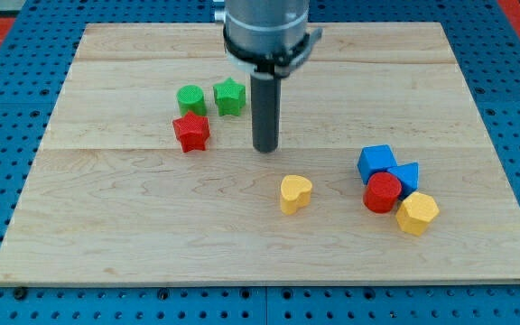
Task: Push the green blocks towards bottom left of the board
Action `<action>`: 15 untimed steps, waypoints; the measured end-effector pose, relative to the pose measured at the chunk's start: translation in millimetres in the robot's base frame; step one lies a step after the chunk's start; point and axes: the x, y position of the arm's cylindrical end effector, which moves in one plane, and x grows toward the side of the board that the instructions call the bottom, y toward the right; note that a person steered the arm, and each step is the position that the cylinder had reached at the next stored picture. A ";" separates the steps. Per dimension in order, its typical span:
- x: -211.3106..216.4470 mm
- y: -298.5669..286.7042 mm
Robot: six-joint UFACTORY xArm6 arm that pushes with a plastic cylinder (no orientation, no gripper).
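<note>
My tip (265, 149) is resting on the worktop (106, 235), just to the view's right of the two green blocks; I carry no claw, only this rod. The green cylinder (190, 98) and green star (229, 97) are sitting side by side, ridged and bright, with the red star (191, 132) touching the cylinder below.
</note>
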 end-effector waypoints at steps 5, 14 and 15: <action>-76.2 -96.3; 6.6 -183.6; 39.6 -200.6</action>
